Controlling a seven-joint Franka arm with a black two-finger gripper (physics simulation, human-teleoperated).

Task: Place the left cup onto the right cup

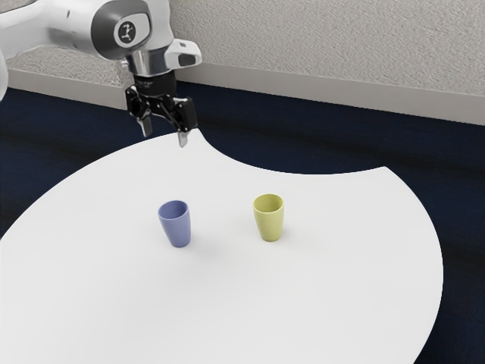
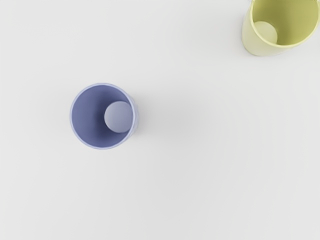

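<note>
My arm (image 1: pixel 114 30) runs out past the exterior view's upper left edge, the white table (image 1: pixel 303 303) is cut off along that view's bottom, and in my wrist view the yellow cup (image 2: pixel 282 27) is clipped at the frame's corner

Your blue cup (image 1: pixel 175 223) stands upright, empty. In the exterior view, the yellow cup (image 1: pixel 268 217), likewise upright and empty, stands apart at its 3 o'clock.

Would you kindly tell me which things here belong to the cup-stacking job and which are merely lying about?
Job: blue cup, yellow cup, open gripper.
Merely around: white table, dark floor, pale wall.
</note>
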